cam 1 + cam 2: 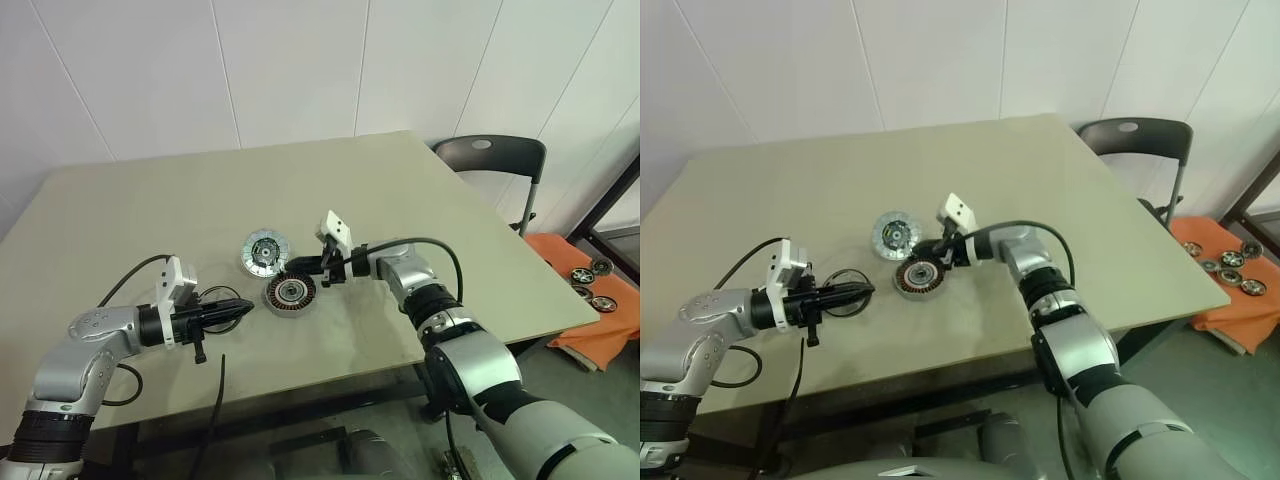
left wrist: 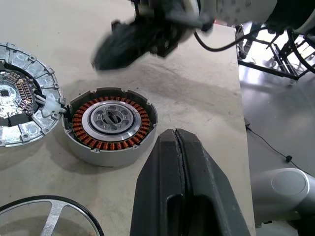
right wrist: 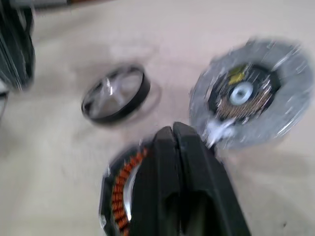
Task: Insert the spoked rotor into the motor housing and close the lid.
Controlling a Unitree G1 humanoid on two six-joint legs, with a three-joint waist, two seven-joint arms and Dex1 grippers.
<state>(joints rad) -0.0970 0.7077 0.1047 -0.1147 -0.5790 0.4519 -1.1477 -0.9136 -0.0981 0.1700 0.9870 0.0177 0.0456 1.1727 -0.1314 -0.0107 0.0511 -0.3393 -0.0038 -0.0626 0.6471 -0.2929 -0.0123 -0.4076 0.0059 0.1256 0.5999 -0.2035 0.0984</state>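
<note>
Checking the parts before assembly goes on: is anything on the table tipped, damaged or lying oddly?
Nothing stands out. The motor housing sits flat with its copper windings intact, the lid lies flat right beside it, and the spoked rotor rests flat on the table, apart from both. Nothing looks bent, broken or spilled.

I see a beige table (image 1: 450,200); a dark folding chair (image 1: 492,158) at two o'clock, an orange cloth (image 1: 590,310) with small wheels (image 1: 590,285) at three.
</note>
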